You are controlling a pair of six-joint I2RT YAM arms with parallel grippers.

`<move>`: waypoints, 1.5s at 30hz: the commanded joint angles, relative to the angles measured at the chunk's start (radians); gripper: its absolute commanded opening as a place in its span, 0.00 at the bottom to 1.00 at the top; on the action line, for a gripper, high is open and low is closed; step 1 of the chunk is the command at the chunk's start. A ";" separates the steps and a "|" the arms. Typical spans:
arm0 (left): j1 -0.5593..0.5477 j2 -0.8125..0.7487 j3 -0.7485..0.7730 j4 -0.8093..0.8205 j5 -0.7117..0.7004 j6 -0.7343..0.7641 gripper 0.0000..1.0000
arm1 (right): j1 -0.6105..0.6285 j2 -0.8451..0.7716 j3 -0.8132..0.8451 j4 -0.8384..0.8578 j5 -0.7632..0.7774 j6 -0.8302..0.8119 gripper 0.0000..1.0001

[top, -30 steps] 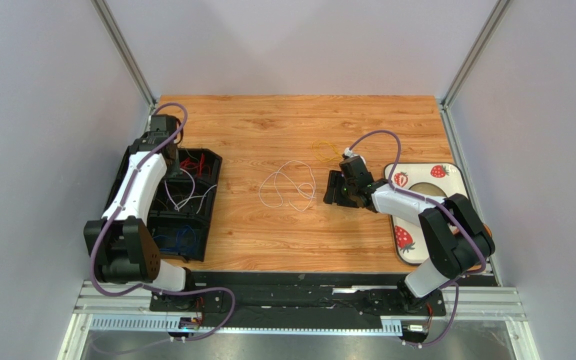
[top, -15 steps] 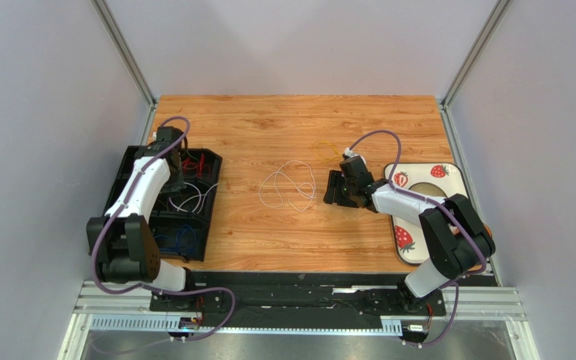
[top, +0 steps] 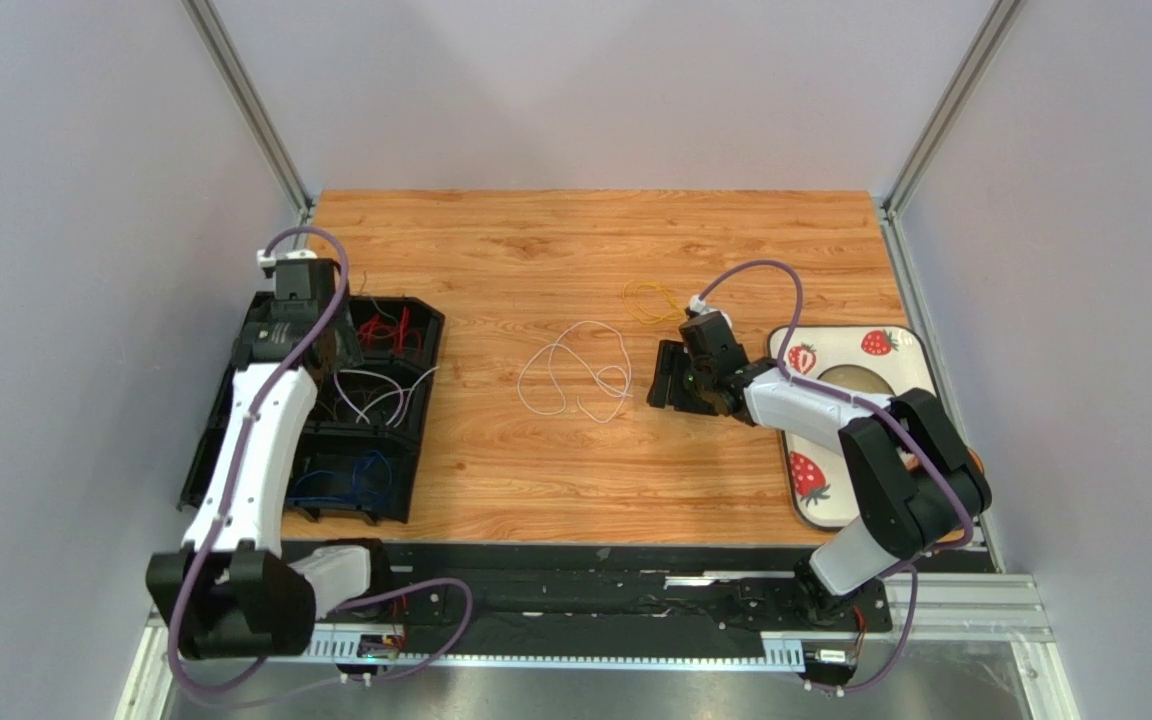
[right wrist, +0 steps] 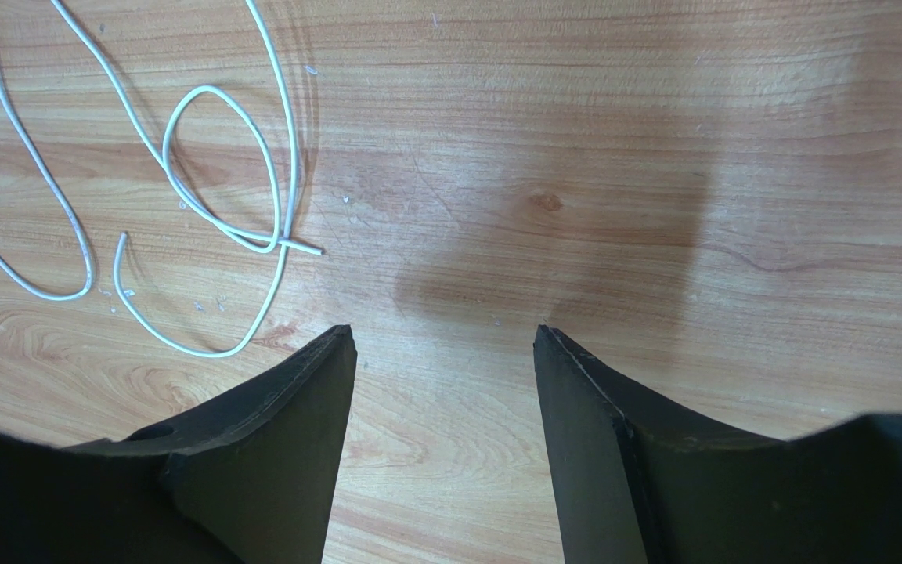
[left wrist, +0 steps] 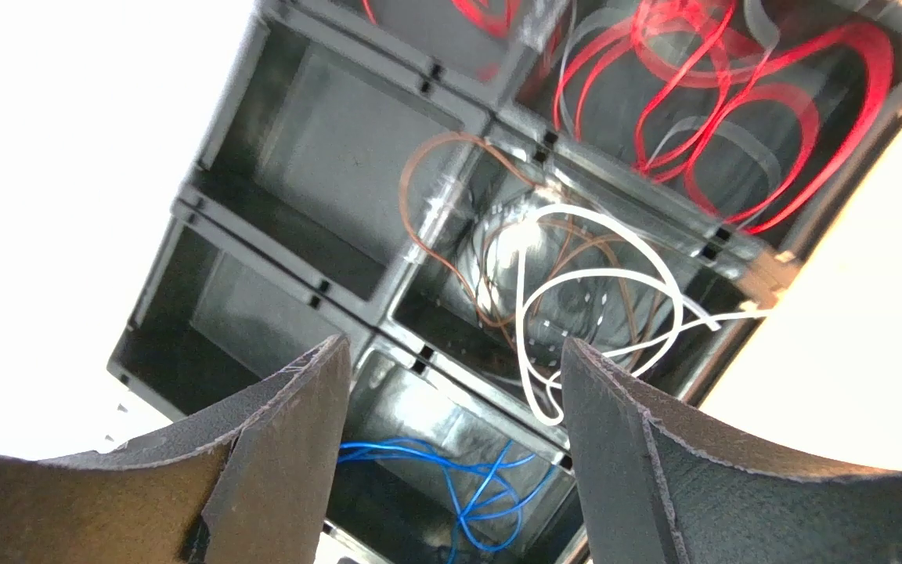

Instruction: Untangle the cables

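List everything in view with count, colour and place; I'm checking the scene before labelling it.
table: one, wood-brown, under everything
tray: one, black, compartmented, table's left side
red cables: several loops, red, far compartment of the tray
tray white cable: count unclear, white, middle compartment
brown cable: at least one, brown, same middle compartment
blue cables: several, blue, near compartment
loose white cable: one, white, table centre
yellow cable: one small coil, yellow, beyond centre
plate: one, white with red strawberries, right side
left gripper: black, open, above the tray
right gripper: black, open, right of the loose white cable
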 commanded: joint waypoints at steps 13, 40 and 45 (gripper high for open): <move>-0.295 -0.336 -0.151 0.146 0.415 -0.170 0.70 | 0.003 -0.028 0.019 0.004 0.013 -0.008 0.61; -0.429 -0.759 -0.219 0.031 0.228 -0.048 0.69 | 0.107 0.435 0.647 -0.323 0.061 -0.232 0.85; -0.429 -0.758 -0.222 0.037 0.235 -0.041 0.69 | 0.135 0.500 0.710 -0.344 0.041 -0.252 0.85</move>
